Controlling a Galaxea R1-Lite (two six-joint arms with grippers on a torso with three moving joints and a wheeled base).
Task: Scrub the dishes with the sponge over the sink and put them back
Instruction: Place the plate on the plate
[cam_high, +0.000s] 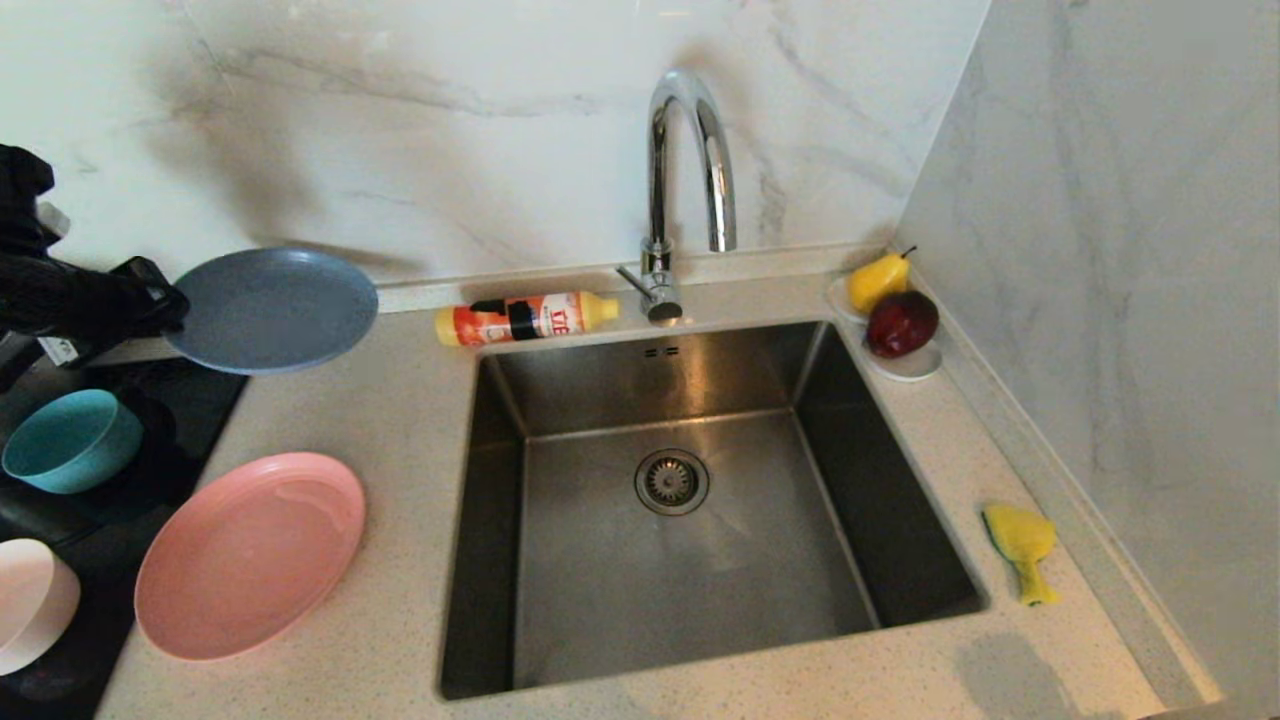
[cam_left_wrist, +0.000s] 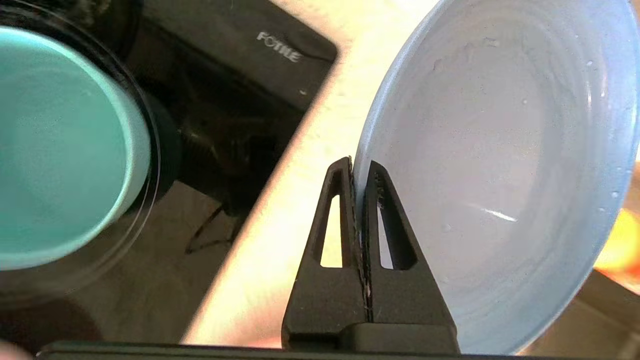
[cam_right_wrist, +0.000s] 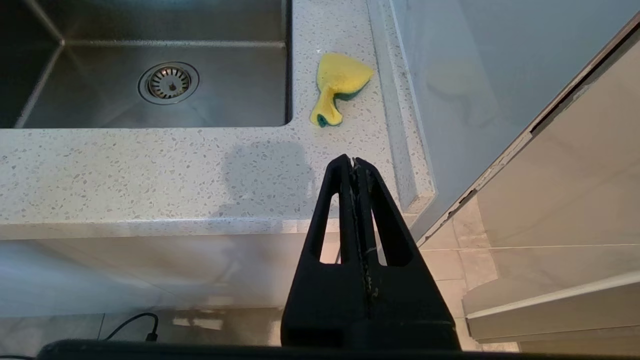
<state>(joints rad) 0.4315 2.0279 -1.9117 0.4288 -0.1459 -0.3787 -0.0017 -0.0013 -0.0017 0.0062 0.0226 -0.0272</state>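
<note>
Four matte dishes sit left of the sink (cam_high: 690, 500), a square brushed-steel basin with a round drain strainer and a chrome gooseneck faucet (cam_high: 685, 190). We see the left tool (cam_left_wrist: 361, 167) pinched tight on the rim of the grey-blue plate (cam_high: 272, 310), holding it in the air above the speckled stone desk (cam_high: 400, 420). The pink plate (cam_high: 250, 555) lies flat on the desk beside the sink. The teal bowl (cam_high: 70, 440) and the pale pink bowl (cam_high: 30, 600) stand on a glossy black hob (cam_left_wrist: 240, 75) marked "FOTILE". Right of the sink lies the sponge (cam_high: 1020, 548), yellow with a green side, bent out of shape. Our right tool (cam_right_wrist: 356, 162) hangs closed and empty off the desk's front edge, near the sponge.
</note>
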